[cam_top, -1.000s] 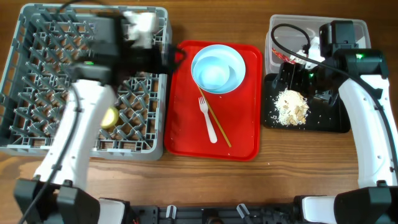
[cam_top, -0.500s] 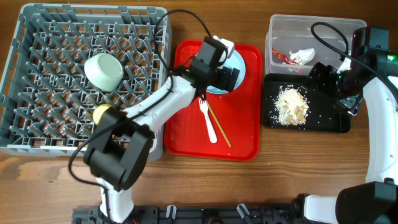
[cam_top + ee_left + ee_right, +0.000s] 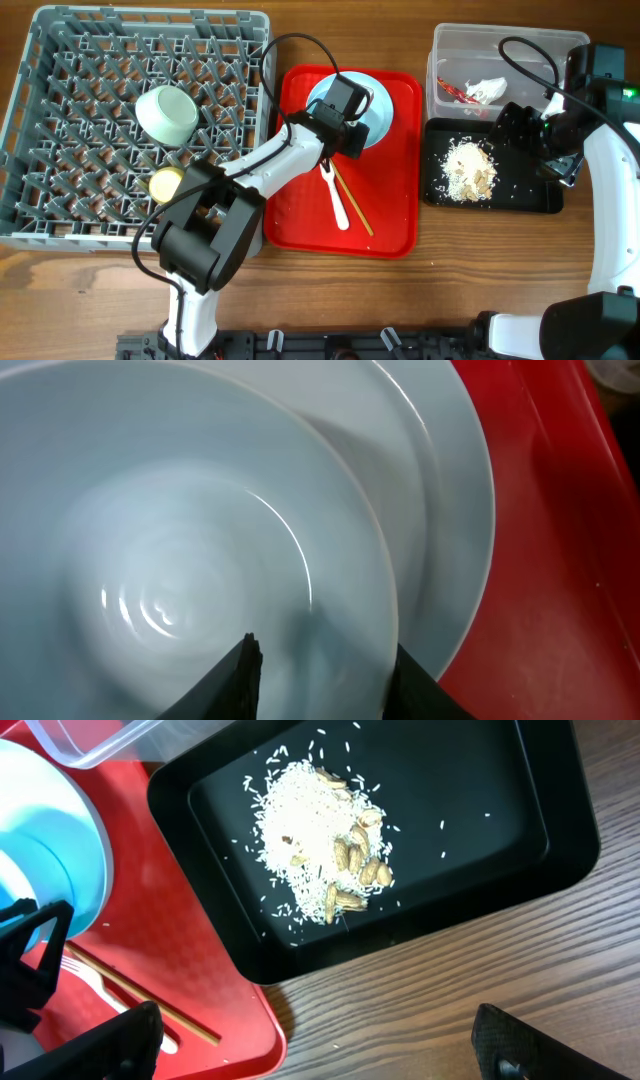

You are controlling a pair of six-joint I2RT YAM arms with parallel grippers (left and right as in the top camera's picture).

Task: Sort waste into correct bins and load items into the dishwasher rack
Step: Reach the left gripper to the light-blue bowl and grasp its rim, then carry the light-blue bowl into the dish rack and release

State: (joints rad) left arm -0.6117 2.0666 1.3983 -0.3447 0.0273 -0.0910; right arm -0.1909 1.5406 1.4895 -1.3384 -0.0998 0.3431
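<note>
A pale blue bowl (image 3: 378, 108) sits on a pale blue plate (image 3: 452, 510) at the back of the red serving tray (image 3: 300, 222). My left gripper (image 3: 345, 125) is down on it. Its jaws stand half closed astride the bowl's rim (image 3: 392, 610), one finger inside and one outside; whether they pinch the wall I cannot tell. A white fork (image 3: 335, 195) and chopsticks (image 3: 353, 207) lie on the tray in front. The grey rack (image 3: 60, 232) holds a pale green bowl (image 3: 165, 113) and a yellow cup (image 3: 165, 183). My right gripper (image 3: 522, 128) hangs open and empty over the black tray (image 3: 540, 197).
Beige scraps (image 3: 468, 170) lie heaped in the black tray. The clear tub (image 3: 440, 42) behind it holds the red-and-white wrapper (image 3: 476, 90). In the right wrist view, bare wood shows between my open fingers (image 3: 110, 1045), beside the red tray's corner.
My left arm swung from over the rack to the red tray, leaving the green bowl in the rack. It came down on the blue bowl as its jaws narrowed. The right arm pulled back rightwards.
</note>
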